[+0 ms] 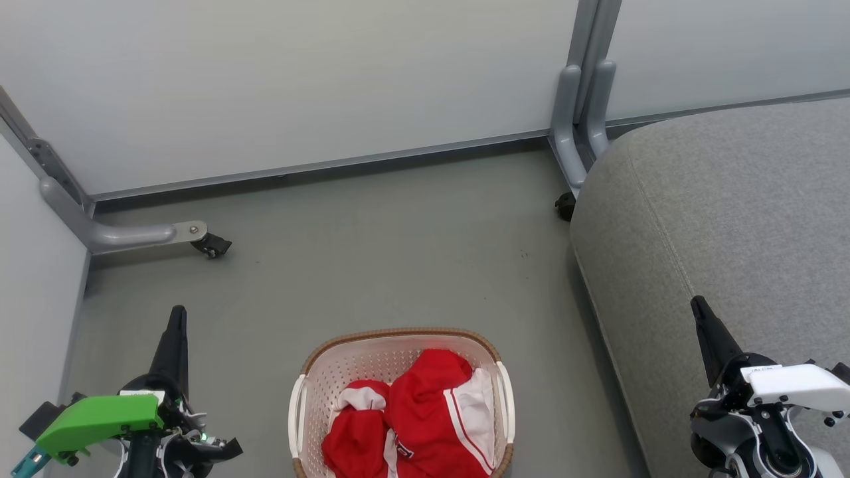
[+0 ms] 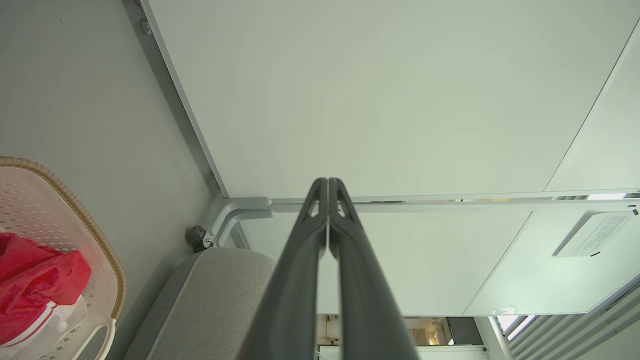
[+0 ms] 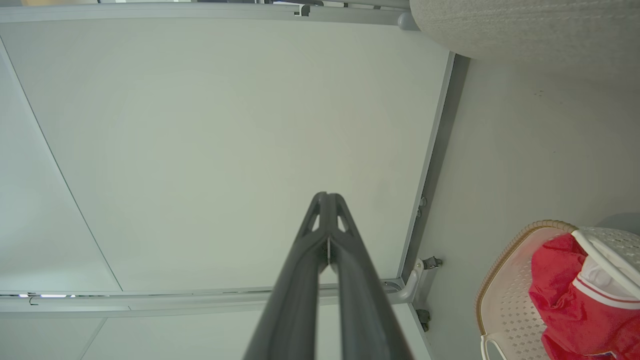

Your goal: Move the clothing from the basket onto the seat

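The basket [image 1: 398, 335] sits on the grey floor [image 1: 398, 232] straight in front of the robot, between its two arms. The clothing [image 1: 425, 411] is inside it: two red pieces with white panels and stripe trim, bunched together. The bigger heap lies toward the seat side and reaches about rim height.

The seat [image 1: 730, 212] stands off to the robot's right, a big grey cushion with a rounded edge and a stitched seam. A strip of floor lies between its edge and the basket, so the two are near but apart.

The left gripper [image 1: 178, 315] hangs to the left of the basket with its fingers pressed together, holding nothing and pointing toward the wall panel [image 1: 299, 79]. A green cover [image 1: 99, 418] sits on its wrist. The right gripper [image 1: 698, 307] is also pressed together and empty. From the head its tip shows against the seat's front side, and a white cover [image 1: 797, 385] sits on that wrist. Both grippers are apart from the basket.

Pale panels close the space in on the far side and on the left. At the left corner a grey metal foot [image 1: 133, 234] sticks out over the floor, ending in a small black wheel [image 1: 211, 245]. An upright grey post [image 1: 584, 99] stands where two panels meet, just behind the seat's far corner. A second wheel [image 1: 565, 206] sits at its base, just beside the cushion.

From the left wrist, a paper notice [image 2: 595, 232] shows on a panel beyond the seat, with print too small to read.
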Robot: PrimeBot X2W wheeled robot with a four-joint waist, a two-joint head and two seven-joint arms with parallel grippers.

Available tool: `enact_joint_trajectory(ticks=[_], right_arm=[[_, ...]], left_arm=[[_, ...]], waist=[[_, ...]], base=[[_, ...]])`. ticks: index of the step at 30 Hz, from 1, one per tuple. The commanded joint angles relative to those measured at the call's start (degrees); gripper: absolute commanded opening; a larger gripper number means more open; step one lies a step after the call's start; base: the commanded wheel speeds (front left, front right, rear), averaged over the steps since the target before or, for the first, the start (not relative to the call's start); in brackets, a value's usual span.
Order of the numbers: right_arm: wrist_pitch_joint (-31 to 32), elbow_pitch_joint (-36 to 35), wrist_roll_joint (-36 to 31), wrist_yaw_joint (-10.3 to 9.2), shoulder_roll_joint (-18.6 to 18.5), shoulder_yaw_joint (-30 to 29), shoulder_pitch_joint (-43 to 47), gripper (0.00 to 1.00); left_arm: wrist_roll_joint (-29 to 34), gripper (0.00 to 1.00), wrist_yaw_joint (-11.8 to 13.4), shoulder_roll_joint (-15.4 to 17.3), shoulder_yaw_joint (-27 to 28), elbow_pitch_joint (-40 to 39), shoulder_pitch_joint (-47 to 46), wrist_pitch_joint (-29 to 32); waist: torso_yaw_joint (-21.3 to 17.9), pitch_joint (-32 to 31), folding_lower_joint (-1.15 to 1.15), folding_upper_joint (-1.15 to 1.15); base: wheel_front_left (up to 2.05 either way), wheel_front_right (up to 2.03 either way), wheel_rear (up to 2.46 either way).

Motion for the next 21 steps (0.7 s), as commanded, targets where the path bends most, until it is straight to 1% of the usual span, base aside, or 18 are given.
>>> enact_joint_trajectory(ticks=[1, 11, 12, 13, 14, 15, 16, 17, 21], right_arm=[[0.0, 0.1, -0.1, -0.02, -0.2, -0.1, -0.5, 0.00], [0.0, 0.1, 0.0, -0.02, -0.2, -0.1, -0.5, 0.00], [0.0, 0.1, 0.0, -0.02, -0.2, -0.1, -0.5, 1.00], [0.0, 0.2, 0.0, 0.00, 0.1, 0.0, 0.1, 1.00], [-0.1, 0.5, 0.0, -0.01, 0.2, 0.1, 0.3, 0.00], [0.0, 1.2, 0.0, -0.01, 0.4, 0.1, 0.9, 1.00], [-0.1, 1.5, 0.0, -0.01, 0.5, 0.2, 1.1, 0.00], [-0.3, 1.6, -0.1, -0.02, 0.6, 0.4, 1.3, 1.00], [-1.5, 1.1, -0.8, -0.02, 0.5, 1.2, 1.4, 1.00]], left_arm=[[-0.2, 0.00, -0.4, 0.4, 0.1, -0.1, -0.6, 0.1], [-0.2, 0.00, -0.4, 0.4, 0.1, -0.1, -0.6, 0.1], [-0.2, 1.00, -0.4, 0.4, 0.1, -0.1, -0.6, 0.1], [0.0, 1.00, 0.0, -0.1, 0.0, 0.2, 0.1, -0.1], [0.0, 0.00, 0.0, -0.1, -0.1, 0.5, 0.2, -0.1], [0.0, 1.00, 0.0, -0.3, -0.1, 1.2, 0.8, -0.1], [0.0, 0.00, 0.1, -0.3, -0.2, 1.5, 1.1, -0.2], [0.1, 1.00, 0.1, -0.4, -0.4, 1.5, 1.2, -0.4], [0.7, 1.00, 0.1, -0.3, -0.7, 0.5, 1.3, -1.6]], waist=[[0.0, 0.0, 0.00, 0.00], [0.0, 0.0, 0.00, 0.00], [0.0, 0.0, 0.00, 0.00], [0.0, 0.0, 0.00, 0.00], [0.0, 0.0, 0.00, 0.00], [0.0, 0.0, 0.00, 0.00], [0.0, 0.0, 0.00, 0.00], [0.0, 0.0, 0.00, 0.00], [0.0, 0.1, 0.00, 0.00]], base=[[0.00, 0.00, 0.00], [0.00, 0.00, 0.00], [0.00, 0.00, 0.00], [0.00, 0.00, 0.00], [0.00, 0.00, 0.00], [0.00, 0.00, 0.00], [0.00, 0.00, 0.00], [0.00, 0.00, 0.00], [0.00, 0.00, 0.00]])
